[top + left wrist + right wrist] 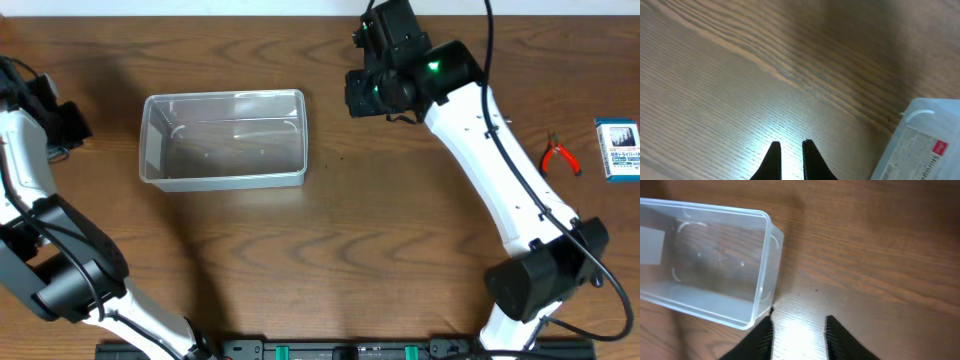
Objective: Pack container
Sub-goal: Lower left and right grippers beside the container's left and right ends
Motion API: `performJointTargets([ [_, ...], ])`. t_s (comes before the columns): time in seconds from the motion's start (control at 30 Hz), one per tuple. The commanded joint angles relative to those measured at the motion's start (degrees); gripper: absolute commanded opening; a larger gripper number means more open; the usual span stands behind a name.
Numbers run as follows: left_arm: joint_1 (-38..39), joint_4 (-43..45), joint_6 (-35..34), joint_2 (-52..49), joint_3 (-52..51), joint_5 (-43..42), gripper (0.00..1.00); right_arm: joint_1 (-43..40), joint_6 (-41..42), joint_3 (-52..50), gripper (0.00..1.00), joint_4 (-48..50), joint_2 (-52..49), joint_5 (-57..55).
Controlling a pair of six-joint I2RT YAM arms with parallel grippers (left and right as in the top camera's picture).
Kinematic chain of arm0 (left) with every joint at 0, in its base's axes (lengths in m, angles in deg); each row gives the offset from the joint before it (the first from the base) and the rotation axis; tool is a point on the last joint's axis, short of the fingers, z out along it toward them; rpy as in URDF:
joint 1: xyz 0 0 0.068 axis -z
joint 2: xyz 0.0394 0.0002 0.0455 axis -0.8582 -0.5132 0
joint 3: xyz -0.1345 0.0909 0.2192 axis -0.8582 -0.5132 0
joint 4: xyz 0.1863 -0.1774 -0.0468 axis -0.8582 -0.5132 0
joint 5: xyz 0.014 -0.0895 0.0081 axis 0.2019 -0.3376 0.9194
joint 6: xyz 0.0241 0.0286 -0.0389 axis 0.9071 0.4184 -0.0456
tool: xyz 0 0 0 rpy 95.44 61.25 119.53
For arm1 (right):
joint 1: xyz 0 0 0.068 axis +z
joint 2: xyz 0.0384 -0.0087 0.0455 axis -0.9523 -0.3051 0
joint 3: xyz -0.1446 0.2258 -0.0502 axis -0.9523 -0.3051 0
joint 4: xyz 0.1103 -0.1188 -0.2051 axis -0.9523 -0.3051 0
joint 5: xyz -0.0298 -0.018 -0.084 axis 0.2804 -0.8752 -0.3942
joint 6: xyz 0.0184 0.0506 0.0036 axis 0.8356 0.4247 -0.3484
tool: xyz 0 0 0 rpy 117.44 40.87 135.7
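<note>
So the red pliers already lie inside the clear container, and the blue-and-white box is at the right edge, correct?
Not quite. The overhead view shows the red pliers on the table next to the blue-and-white box at the right edge; the container is empty.

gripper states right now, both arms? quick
Left gripper: barely open, narrow gap, holding nothing.
Right gripper: partly open, holding nothing, just beside the clear tub.
</note>
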Motion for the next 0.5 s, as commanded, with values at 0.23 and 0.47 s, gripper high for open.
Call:
performJointTargets([
  [0.23,0.02,-0.48,-0.46,-2.19,0.50,-3.43,0.06,0.24,-0.31,0.72,0.23,-0.07,-1.25,-1.25],
  [0.47,0.11,-0.48,1.40,-3.41,0.50,-4.57,0.06,0.24,-1.81,0.72,0.25,-1.09,-1.25,-1.62],
])
